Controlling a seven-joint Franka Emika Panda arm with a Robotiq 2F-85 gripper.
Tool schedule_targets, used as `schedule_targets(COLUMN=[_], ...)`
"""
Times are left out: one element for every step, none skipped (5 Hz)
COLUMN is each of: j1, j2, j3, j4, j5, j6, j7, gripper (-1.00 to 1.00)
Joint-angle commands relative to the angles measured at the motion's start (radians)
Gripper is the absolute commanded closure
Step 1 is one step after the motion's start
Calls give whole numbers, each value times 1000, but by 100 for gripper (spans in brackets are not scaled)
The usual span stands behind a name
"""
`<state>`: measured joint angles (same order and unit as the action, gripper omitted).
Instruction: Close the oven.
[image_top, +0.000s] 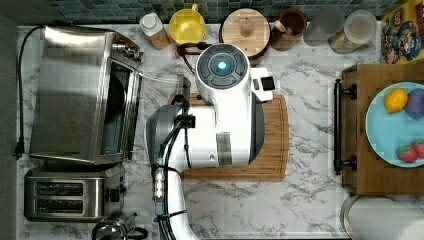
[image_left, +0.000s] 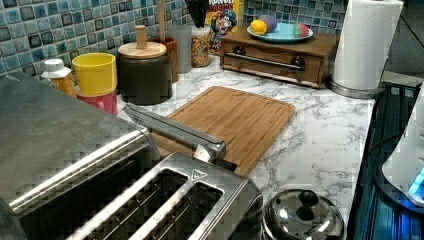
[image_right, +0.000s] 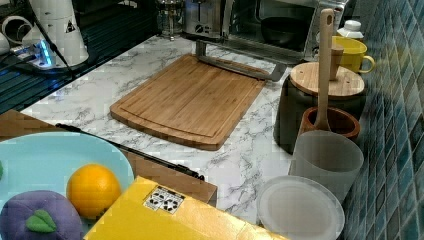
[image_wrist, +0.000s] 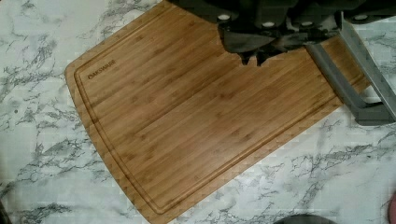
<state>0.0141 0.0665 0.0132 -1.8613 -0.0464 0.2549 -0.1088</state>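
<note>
Oven (image_top: 70, 95): big boxy brushed-steel unit, dark interior, door (image_right: 235, 52) dropped open and lying flat. Steel bar handle (image_wrist: 348, 79) runs along the door's outer edge, overhanging the near edge of the cutting board (image_wrist: 201, 116). In the right view a dark round pan sits inside the cavity.

Claw (image_wrist: 254, 58): dark fingers hang above the board; the two tips look almost together with nothing between them, but I can't tell the opening for sure. The handle is just beside the claw, not touching; the oven body lies beyond it.

Board under the claw: bamboo, rectangular with rounded corners, juice groove round the rim, fine straight grain, small brand stamp at one corner. Counter (image_top: 310, 200): white marble with grey veining, glossy.

Two-slot steel toaster (image_top: 70, 194) butts up against the oven, farther from the claw than the handle. Blue mosaic tile wall (image_left: 30, 30) behind; round wooden-lidded canister (image_left: 145, 70) and yellow cup (image_left: 94, 72) stand in front of it.
</note>
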Motion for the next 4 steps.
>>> schedule_targets(j1=[1,4,-27,-43], j2=[0,-97,-141,-148], j3=[2,6,-2,-26], j4=[0,-193,-311,-385], j5=[-1,54,167,299], j6=[2,212,317,392], j7=[-8,-34,-203,-359], gripper=[100,100,100,100])
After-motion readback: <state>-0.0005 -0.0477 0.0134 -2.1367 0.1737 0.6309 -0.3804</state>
